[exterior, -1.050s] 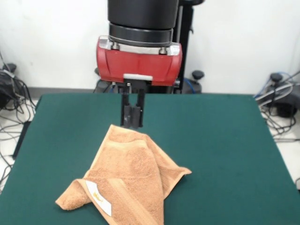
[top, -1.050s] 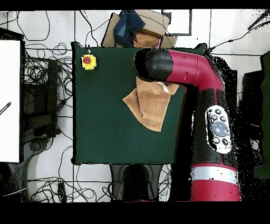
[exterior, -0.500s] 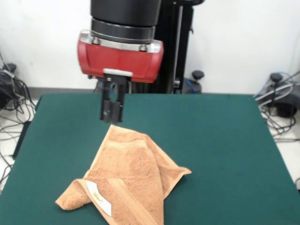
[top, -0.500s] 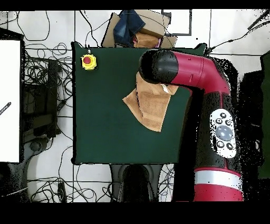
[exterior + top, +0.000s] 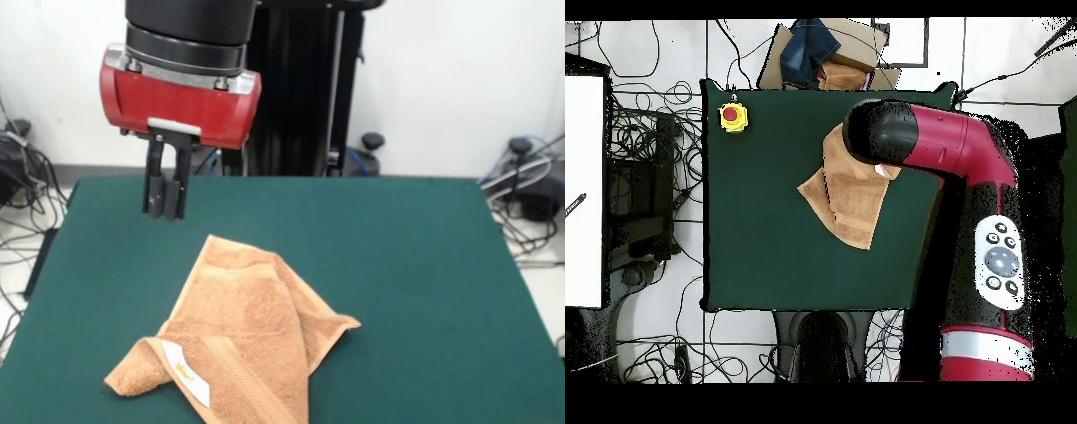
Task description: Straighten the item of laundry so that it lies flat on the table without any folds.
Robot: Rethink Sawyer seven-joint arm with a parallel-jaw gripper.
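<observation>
The item of laundry, a tan-orange towel, lies crumpled on the green table, with folds running over each other and its white label showing near the front corner. My gripper hangs in the air above the table, up and to the left of the towel's far corner and clear of it. Its two fingers stand close together with nothing between them. In the overhead view the towel lies right of the table's middle, partly under the red arm, which hides the gripper.
A yellow box with a red button sits at one table corner. A cardboard box holding cloth stands just beyond the table edge. Cables lie on the floor around the table.
My gripper has moved left in the front view. The towel has kept its shape and place.
</observation>
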